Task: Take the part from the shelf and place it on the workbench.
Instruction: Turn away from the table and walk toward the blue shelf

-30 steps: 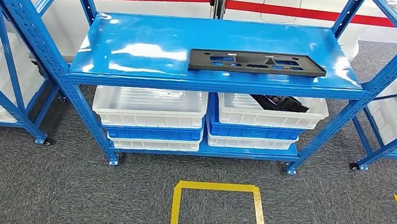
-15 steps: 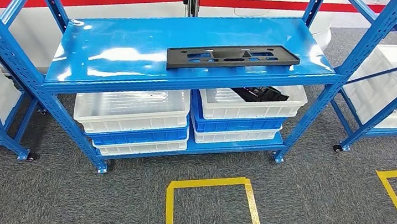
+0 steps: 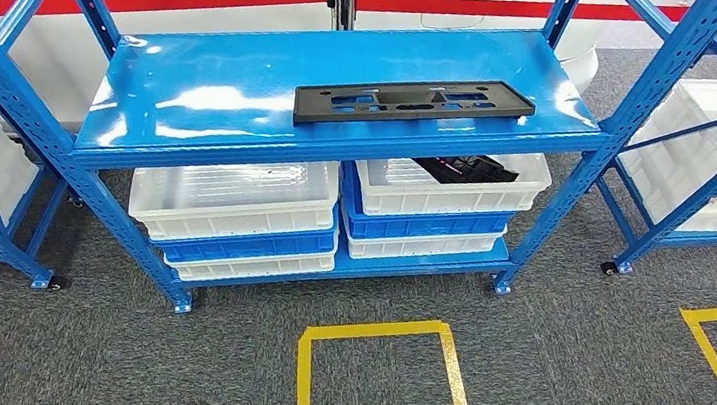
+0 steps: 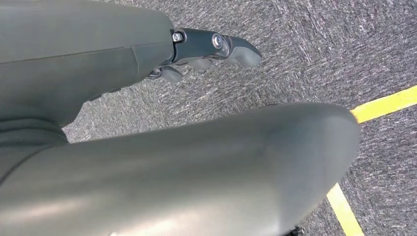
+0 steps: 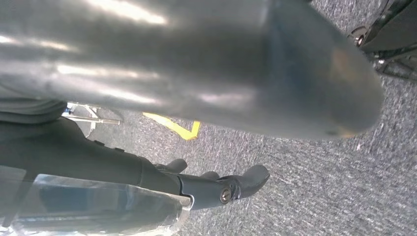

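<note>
Since before, view shifted slightly — part [image 3: 413, 102] flat on shelf [image 3: 245, 100], both hands open and empty.

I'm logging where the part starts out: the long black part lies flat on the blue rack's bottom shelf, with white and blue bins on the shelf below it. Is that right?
Not quite. The head view shows the long black part lying flat on the blue rack's top shelf, not the bottom one. The rest holds: the white and blue bins sit on the shelf below it.
</note>
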Controlling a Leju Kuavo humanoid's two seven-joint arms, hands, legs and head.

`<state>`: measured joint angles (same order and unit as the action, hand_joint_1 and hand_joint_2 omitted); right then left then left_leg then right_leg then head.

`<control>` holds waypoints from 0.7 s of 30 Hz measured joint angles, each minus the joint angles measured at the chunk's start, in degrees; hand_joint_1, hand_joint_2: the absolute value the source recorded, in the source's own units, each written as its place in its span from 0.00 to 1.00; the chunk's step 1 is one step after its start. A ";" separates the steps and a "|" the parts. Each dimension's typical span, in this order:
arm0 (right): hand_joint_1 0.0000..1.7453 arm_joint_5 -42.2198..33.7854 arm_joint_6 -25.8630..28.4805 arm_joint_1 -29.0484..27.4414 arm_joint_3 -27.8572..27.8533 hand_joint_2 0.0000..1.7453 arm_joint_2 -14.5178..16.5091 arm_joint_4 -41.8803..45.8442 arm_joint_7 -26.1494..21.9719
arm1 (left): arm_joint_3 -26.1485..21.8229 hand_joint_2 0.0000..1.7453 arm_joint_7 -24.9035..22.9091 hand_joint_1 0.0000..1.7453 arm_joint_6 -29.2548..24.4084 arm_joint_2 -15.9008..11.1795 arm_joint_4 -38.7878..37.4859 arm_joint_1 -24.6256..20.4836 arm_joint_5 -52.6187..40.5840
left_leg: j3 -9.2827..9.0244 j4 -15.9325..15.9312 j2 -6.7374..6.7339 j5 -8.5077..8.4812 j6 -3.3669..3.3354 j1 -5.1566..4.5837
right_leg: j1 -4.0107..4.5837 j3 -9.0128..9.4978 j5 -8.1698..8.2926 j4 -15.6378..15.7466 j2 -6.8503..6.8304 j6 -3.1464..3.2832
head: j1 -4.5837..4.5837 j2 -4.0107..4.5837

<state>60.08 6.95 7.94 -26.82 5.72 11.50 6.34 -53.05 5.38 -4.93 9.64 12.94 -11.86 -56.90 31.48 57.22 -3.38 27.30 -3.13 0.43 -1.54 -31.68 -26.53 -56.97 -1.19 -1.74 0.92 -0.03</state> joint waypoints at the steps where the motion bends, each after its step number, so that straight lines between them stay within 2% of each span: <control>1: 0.00 0.00 0.00 0.01 0.00 0.00 0.01 0.00 0.00 | 0.00 0.00 0.00 0.00 -0.01 0.00 0.00 0.00 0.01 | 0.01 -0.01 0.00 0.00 -0.01 -0.01 | -0.01 0.00 0.01 0.02 -0.01 -0.01 | 0.00 0.01; 4: 0.00 0.01 0.00 0.01 0.00 0.00 0.02 0.00 0.00 | 0.00 0.00 0.00 0.00 -0.02 -0.01 0.00 0.00 0.01 | 0.01 -0.03 0.00 0.00 -0.03 -0.04 | -0.01 0.01 0.02 0.05 -0.02 -0.04 | 0.00 0.00; 6: 0.00 0.10 0.00 0.08 0.00 0.00 0.08 0.00 0.00 | 0.00 0.00 0.00 0.00 -0.05 -0.01 0.00 0.00 0.04 | -0.50 -1.08 0.02 -0.50 -0.29 0.08 | 0.20 0.14 0.13 0.30 -0.05 -0.25 | 0.03 -0.01; 7: 0.00 0.16 0.01 0.12 0.00 0.00 0.06 0.00 0.00 | 0.00 0.00 0.01 0.00 -0.05 0.01 0.00 -0.02 0.07 | -0.95 -1.95 0.00 -0.98 -0.48 0.24 | 0.30 -0.46 -0.55 -0.91 0.11 -0.18 | -0.01 0.00; 8: 0.00 0.23 0.01 0.10 -0.01 0.00 0.00 0.00 0.00 | 0.00 0.00 0.01 0.00 -0.03 0.05 0.00 -0.01 0.10 | -1.38 -2.81 0.01 -1.45 -0.62 0.39 | 0.32 -2.36 -2.18 -4.75 0.32 -0.14 | -0.12 0.00; 9: 0.00 0.28 0.02 0.00 -0.01 0.00 -0.16 0.00 0.02 | -0.01 0.00 -0.01 0.00 -0.01 0.13 0.00 0.03 0.11 | -1.74 -3.26 0.08 -1.71 -0.39 0.72 | 0.01 -3.74 -2.99 -7.38 0.55 -0.59 | -0.32 0.01; 10: 0.00 0.35 0.02 -0.08 -0.02 0.00 -0.33 0.00 0.03 | -0.01 0.00 -0.02 0.00 0.02 0.21 0.00 0.06 0.13 | -1.79 -3.02 0.16 -1.52 0.09 0.85 | -0.48 -3.93 -2.95 -7.78 0.62 -1.40 | -0.46 0.01; 11: 0.00 0.41 0.02 -0.16 -0.02 0.00 -0.37 -0.01 0.05 | -0.01 0.00 -0.04 0.00 0.02 0.24 0.01 0.12 0.14 | -1.73 -2.50 0.28 -1.11 0.80 0.94 | -0.91 -3.51 -2.42 -6.90 0.46 -2.24 | -0.66 0.01; 12: 0.00 0.46 0.02 -0.19 -0.03 0.00 -0.35 -0.01 0.07 | -0.02 0.00 -0.05 0.00 0.00 0.22 0.02 0.12 0.14 | -1.62 -1.78 0.38 -0.59 1.59 0.98 | -1.20 -1.70 -0.89 -3.26 0.40 -2.85 | -0.81 0.00; 13: 0.00 0.50 0.02 -0.15 -0.03 0.00 -0.28 -0.01 0.07 | -0.01 0.00 -0.05 0.00 -0.03 0.18 0.02 0.10 0.14 | -1.45 -1.17 0.40 -0.19 2.16 0.89 | -1.29 -0.58 -0.32 -1.16 0.37 -2.58 | -0.81 0.00; 14: 0.00 0.50 0.02 -0.13 -0.04 0.00 -0.21 -0.01 0.08 | -0.02 0.00 -0.05 0.00 -0.05 0.13 0.03 0.09 0.14 | -1.33 -0.83 0.43 0.02 2.49 0.77 | -1.20 -0.54 -0.55 -1.18 0.49 -1.90 | -0.75 -0.01; 16: 0.00 0.51 0.02 -0.12 -0.04 0.00 -0.24 0.00 0.11 | -0.01 0.00 -0.06 0.00 -0.05 0.13 0.02 0.08 0.14 | -1.26 -0.57 0.42 0.16 2.78 1.01 | -1.12 -0.59 -0.64 -1.43 0.88 -0.72 | -0.45 0.00; 18: 0.00 0.52 0.03 -0.11 -0.04 0.00 -0.23 0.00 0.14 | -0.01 0.00 -0.07 0.00 -0.05 0.13 0.02 0.08 0.14 | -0.45 1.44 1.17 1.69 3.03 1.45 | -1.02 -0.56 -0.66 -1.46 1.16 -0.01 | -0.33 -0.01; 19: 0.00 0.52 0.03 -0.08 -0.04 0.00 -0.23 0.00 0.15 | -0.01 0.00 -0.07 0.00 -0.05 0.13 0.02 0.08 0.14 | 0.83 4.19 1.77 3.36 3.14 1.55 | -0.95 -0.51 -0.66 -1.43 1.27 0.29 | -0.23 0.00; 21: 0.00 0.52 0.03 -0.03 -0.04 0.00 -0.22 0.00 0.15 | -0.02 0.00 -0.07 0.00 -0.05 0.13 0.02 0.15 0.14 | 4.91 12.36 2.77 7.18 3.11 1.53 | -0.59 -0.52 -0.74 -1.43 1.44 0.70 | -0.14 -0.01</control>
<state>60.61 6.98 7.91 -26.86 5.50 11.50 6.49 -53.06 5.31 -4.98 9.77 12.96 -11.70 -56.76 36.39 69.59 -0.61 34.48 -0.02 1.96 -2.13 -32.20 -27.27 -58.40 0.25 -1.04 0.78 -0.03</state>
